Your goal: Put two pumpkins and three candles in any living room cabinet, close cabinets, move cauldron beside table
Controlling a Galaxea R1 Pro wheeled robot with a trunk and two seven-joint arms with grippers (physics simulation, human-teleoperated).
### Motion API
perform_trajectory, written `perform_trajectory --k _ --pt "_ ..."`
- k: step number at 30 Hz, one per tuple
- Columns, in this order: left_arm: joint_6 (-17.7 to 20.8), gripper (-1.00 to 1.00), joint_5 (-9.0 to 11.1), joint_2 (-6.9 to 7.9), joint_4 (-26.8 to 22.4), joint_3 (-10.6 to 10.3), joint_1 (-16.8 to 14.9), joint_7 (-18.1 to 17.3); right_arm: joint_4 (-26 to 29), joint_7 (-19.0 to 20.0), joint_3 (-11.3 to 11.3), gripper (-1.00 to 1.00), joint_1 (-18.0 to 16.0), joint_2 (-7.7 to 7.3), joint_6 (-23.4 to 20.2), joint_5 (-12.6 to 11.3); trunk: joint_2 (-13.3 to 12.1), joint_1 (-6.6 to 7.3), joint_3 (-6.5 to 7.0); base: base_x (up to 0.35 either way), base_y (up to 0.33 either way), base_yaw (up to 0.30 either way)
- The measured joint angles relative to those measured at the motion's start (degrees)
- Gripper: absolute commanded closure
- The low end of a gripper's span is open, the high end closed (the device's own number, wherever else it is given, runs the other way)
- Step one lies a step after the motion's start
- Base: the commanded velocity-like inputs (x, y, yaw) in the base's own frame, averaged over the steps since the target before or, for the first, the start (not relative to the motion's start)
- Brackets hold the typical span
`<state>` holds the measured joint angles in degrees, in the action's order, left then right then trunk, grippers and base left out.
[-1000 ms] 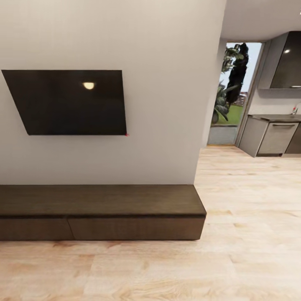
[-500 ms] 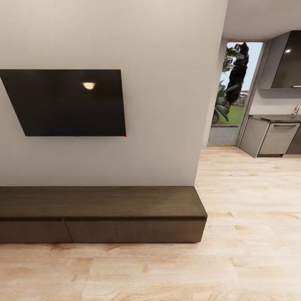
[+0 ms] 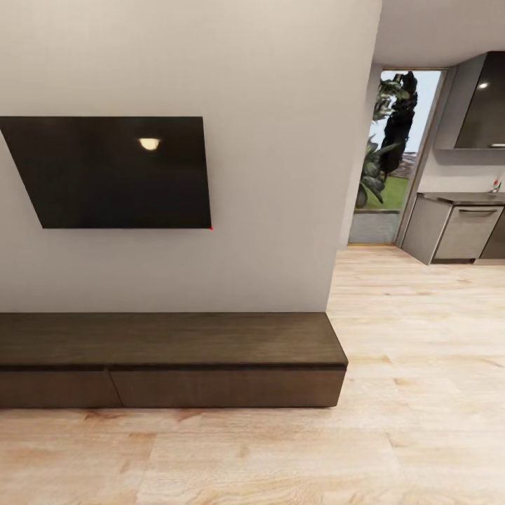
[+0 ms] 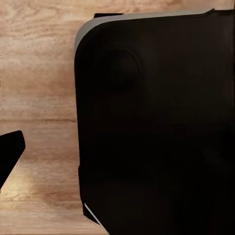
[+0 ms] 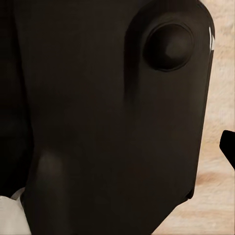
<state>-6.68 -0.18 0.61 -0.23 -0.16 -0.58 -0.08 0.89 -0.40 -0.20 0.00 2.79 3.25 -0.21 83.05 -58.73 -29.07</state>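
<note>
Against the pale wall, at the left of the head view, hangs a flat black wall-mounted TV (image 3: pixel 116 172) with a lamp glint on its screen. Below it, the long, low dark-brown wooden cabinet (image 3: pixel 168 358) sits on the light wood plank floor (image 3: pixel 393 421), both of its wide fronts flush and shut; its top is bare. Further right, past the wall's corner, a tall glass doorway (image 3: pixel 393 154) shows green plants outside, and grey kitchen units (image 3: pixel 459 228) stand at the far right. Both wrist views show a large black rounded body of the robot close up over plank floor; whether either pincer is open or closed cannot be told.
</note>
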Motion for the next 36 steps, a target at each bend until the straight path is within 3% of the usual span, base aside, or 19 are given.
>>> perform_trajectory --k 8,17,20,26,36 --pt "-2.7 -1.00 0.1 0.16 0.0 0.1 0.0 0.0 2.9 0.0 0.0 -1.00 0.0 1.25 1.9 0.0 0.0 0.00 0.00 0.000 0.000 0.000" --pt "-5.1 -1.00 0.3 2.90 -1.1 0.5 0.0 0.2 11.6 -0.9 -0.1 -1.00 -0.6 2.46 1.9 -0.1 0.0 0.00 0.01 0.000 0.000 0.000" --pt "-5.3 -1.00 0.3 3.70 -1.6 0.4 -0.1 0.3 15.2 -4.5 -0.1 -1.00 -3.2 3.93 1.7 -0.1 0.0 0.00 0.02 0.000 0.000 0.000" --pt "-5.3 -1.00 0.2 3.99 -3.4 0.3 -0.7 0.3 17.2 -11.2 -0.1 -1.00 -8.2 5.98 1.9 -1.0 0.0 0.00 0.02 0.000 0.000 0.000" --pt "-5.1 -1.00 0.1 3.99 -7.4 0.2 -0.9 0.5 17.4 -12.5 -0.1 -1.00 -11.3 6.04 2.0 -4.8 0.0 0.00 0.01 0.000 0.000 0.000"
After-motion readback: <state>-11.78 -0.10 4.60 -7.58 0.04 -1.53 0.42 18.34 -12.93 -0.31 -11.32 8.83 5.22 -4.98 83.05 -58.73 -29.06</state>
